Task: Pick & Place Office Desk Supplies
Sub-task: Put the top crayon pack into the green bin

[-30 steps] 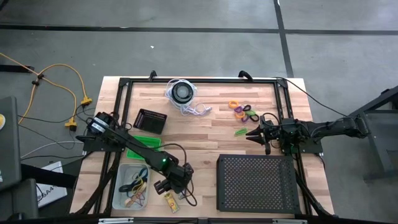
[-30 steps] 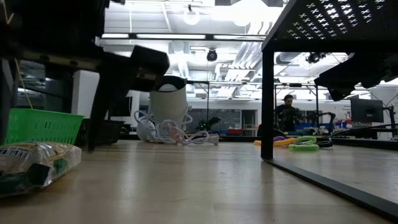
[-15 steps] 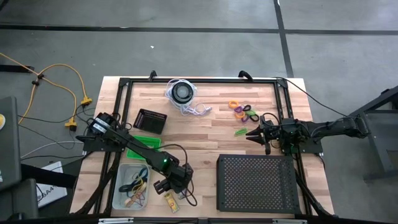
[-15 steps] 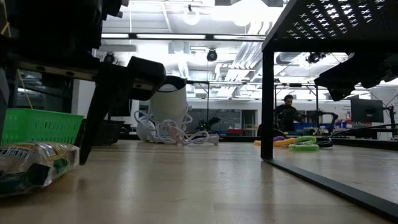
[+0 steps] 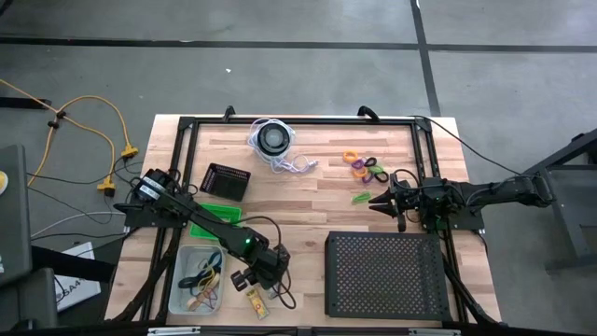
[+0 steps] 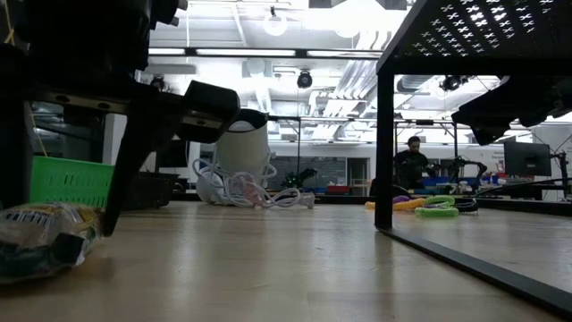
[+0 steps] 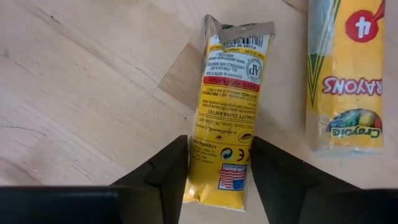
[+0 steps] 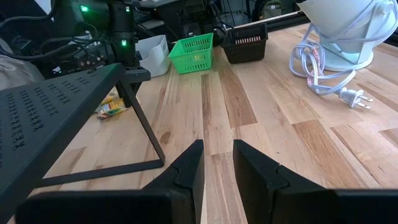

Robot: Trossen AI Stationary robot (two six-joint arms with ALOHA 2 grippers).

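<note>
The yellow packet lies between the left gripper's 2 fingers, and whether they press it cannot be told. Just beside it, the crayon packet is cut off by the wrist picture's edge. From above, the left gripper leaves one of the packets in plain view. Ahead of the right gripper, the coloured rings are clear enough to count from above. In the low view, the packet beside the left gripper is blurred.
</note>
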